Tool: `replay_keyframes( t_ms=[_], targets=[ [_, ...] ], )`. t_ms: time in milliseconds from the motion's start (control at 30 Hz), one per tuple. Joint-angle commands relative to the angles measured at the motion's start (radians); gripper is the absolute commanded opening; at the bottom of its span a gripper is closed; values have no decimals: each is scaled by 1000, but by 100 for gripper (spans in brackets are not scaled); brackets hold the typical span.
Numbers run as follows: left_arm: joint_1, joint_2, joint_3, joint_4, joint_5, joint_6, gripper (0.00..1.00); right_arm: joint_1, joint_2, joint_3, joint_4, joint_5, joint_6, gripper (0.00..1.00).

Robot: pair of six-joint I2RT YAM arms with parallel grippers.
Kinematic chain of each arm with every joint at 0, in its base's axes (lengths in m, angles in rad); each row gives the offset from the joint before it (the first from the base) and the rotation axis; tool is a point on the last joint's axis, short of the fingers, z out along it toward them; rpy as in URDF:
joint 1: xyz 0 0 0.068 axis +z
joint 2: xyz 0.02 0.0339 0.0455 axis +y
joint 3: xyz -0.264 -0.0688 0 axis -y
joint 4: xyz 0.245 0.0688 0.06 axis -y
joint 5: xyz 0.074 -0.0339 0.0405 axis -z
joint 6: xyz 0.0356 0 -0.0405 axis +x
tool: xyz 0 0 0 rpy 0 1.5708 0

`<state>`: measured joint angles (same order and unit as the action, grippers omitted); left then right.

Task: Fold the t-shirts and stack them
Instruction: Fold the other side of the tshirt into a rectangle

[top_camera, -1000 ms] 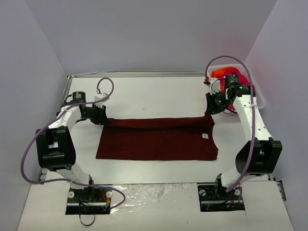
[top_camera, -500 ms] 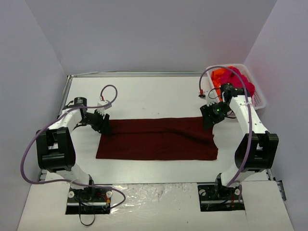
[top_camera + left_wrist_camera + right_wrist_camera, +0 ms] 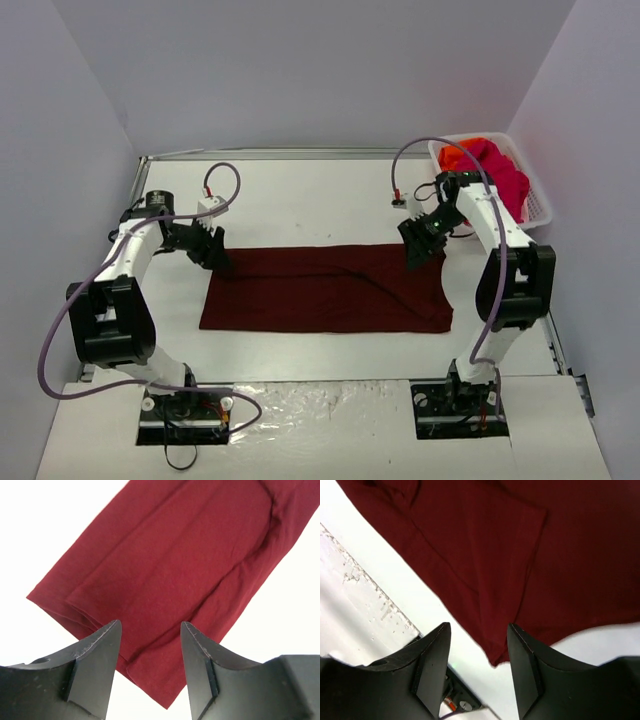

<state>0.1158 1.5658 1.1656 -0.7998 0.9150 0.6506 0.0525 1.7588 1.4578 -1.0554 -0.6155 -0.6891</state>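
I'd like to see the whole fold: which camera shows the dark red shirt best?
The top view: it shows the whole maroon shirt lying flat in a long strip. Each wrist view shows only one end of it.

Plain pale lavender walls (image 3: 300, 70) on three sides, white table (image 3: 320, 195), soft even overhead light
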Motion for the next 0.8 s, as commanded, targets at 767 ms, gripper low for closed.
replay_keyframes(
  t_ms=[767],
  targets=[
    [44, -214, -63, 39, -61, -144, 50, 79, 488, 311, -11, -56, -102, 41]
  ],
)
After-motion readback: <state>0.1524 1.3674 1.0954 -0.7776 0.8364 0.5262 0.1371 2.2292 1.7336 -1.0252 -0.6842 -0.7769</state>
